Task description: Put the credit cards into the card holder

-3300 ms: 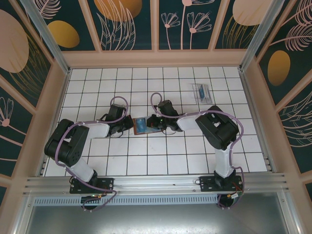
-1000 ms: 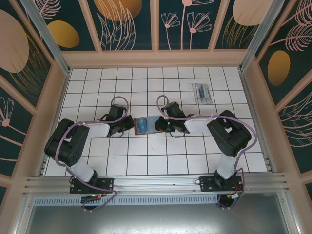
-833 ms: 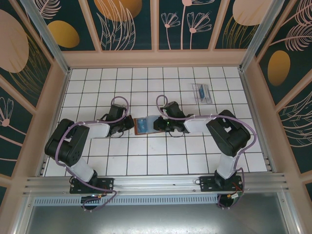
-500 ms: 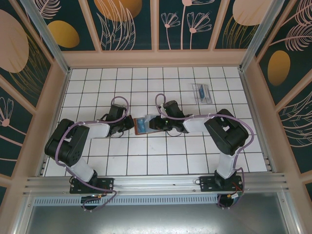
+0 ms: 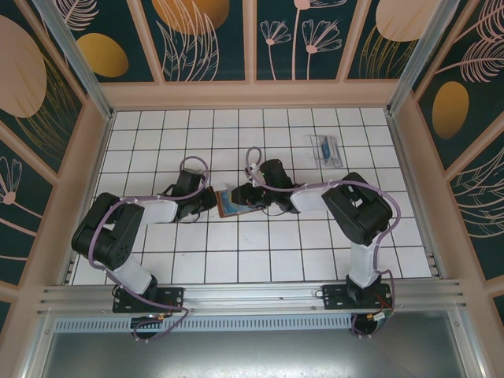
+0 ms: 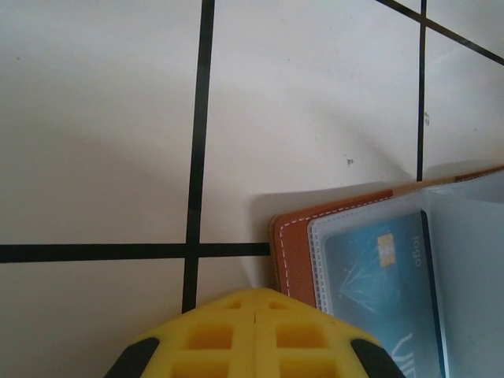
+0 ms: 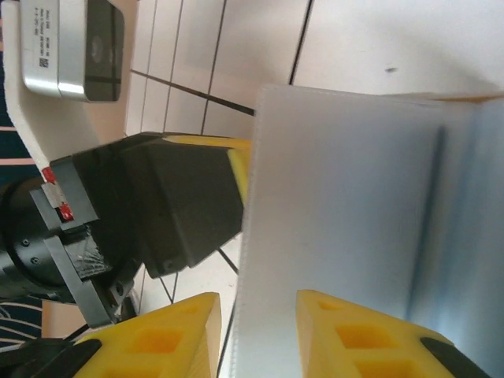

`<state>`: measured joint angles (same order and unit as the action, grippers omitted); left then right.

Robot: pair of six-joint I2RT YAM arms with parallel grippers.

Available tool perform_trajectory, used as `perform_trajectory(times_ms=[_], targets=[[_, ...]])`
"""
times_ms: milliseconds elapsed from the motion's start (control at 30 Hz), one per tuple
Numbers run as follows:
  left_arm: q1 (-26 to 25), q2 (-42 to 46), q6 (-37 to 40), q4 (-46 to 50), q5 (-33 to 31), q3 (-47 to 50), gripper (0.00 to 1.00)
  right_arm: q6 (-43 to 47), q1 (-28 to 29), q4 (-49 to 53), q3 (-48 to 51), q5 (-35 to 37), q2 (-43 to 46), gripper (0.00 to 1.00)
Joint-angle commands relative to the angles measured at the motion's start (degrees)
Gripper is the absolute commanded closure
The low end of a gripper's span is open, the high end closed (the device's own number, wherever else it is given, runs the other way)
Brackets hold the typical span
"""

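Mostly white gridded tiles (image 5: 236, 260), floral walls (image 5: 213, 39)

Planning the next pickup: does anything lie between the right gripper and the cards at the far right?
Nothing visible does. Just white tiles lie between the right gripper, now at the card holder, and the credit cards.

Reddish-brown card holder (image 6: 293, 246) with white stitching; blue credit card (image 6: 378, 276) with an orange square. White tabletop (image 5: 236, 264) with black grid lines; walls (image 5: 213, 35) dark teal with peach floral pattern. Yellow jaws on left gripper (image 6: 256, 315) and right gripper (image 7: 256, 303).
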<state>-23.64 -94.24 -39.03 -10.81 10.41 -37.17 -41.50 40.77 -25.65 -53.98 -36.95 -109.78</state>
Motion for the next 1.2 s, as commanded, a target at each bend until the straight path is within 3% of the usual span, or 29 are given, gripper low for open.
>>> perform_trajectory(times_ms=[0, 100, 300, 433, 600, 900, 1033, 1167], targets=[[-0.5, 2.2, 0.0, 4.9, -0.8, 2.0, 0.94, -0.7, 1.3, -2.7, -3.5, -3.1, -1.3, 0.68], [-0.3, 2.8, -0.3, 4.7, -1.5, 2.1, 0.88, 0.3, 1.9, -1.6, -4.0, -3.3, -1.6, 0.68], [-0.1, 2.4, -1.2, 6.6, -4.1, 1.1, 0.53, 1.4, 1.8, -0.5, -2.7, -3.1, -1.0, 0.67], [-0.1, 2.8, -1.6, 7.7, -4.1, 0.1, 0.5, 6.1, 0.0, 5.5, -2.3, 1.8, 4.1, 0.67], [-0.1, 5.1, -1.6, 8.2, -4.8, -0.6, 0.44, 16.9, -3.7, 21.2, -5.7, 17.6, 11.5, 0.63], [-0.5, 11.1, 0.1, 6.1, -4.7, 1.0, 0.24, 32.0, -18.2, 37.3, -13.8, 41.7, 18.2, 0.3], [-0.5, 14.6, 0.5, 5.1, -6.1, 1.9, 0.19, 31.8, -27.0, 39.8, -17.0, 42.9, 16.7, 0.26], [-0.6, 16.6, 0.3, 3.9, -5.9, 3.8, 0.18, 33.3, -32.3, 42.7, -21.6, 46.5, 11.8, 0.24]])
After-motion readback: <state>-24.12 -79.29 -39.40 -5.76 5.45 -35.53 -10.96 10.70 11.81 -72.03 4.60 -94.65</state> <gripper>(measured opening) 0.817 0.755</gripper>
